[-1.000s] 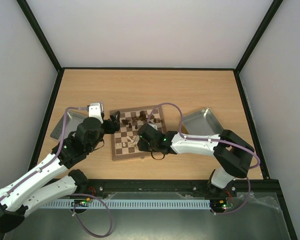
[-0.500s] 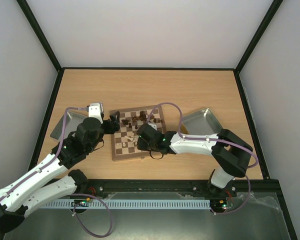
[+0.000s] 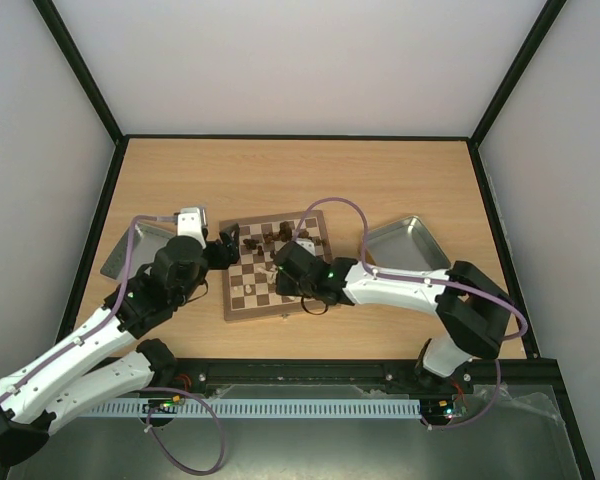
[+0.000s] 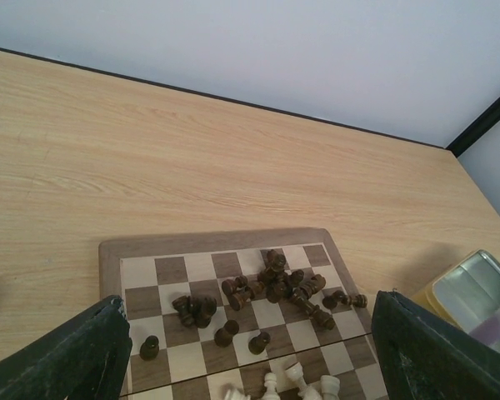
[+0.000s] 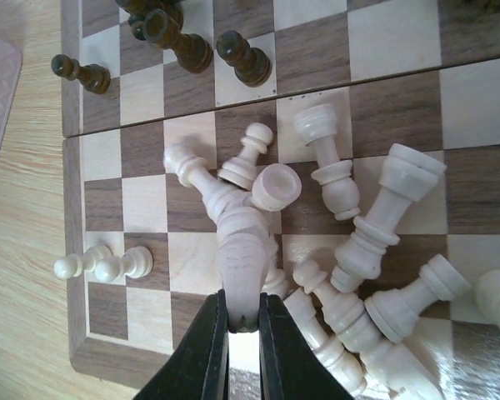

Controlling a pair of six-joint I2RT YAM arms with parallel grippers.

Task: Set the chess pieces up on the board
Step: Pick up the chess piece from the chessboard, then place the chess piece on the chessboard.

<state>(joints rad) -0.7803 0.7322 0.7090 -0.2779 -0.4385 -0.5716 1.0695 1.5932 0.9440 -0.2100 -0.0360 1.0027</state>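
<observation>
As the right gripper [image 5: 240, 321] clamps a fallen cream piece [image 5: 237, 242] at lower centre, the next move likely needs a clean lift; the left gripper [image 4: 250, 333] gapes empty.

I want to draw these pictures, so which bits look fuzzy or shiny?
Left wrist view: the left pincer has dark, fuzzy fingers, while the dark chess pieces look sharp. Right wrist view: the board shines silvery at the picture's bottom right. Top view: the right tray gleams pale.
</observation>
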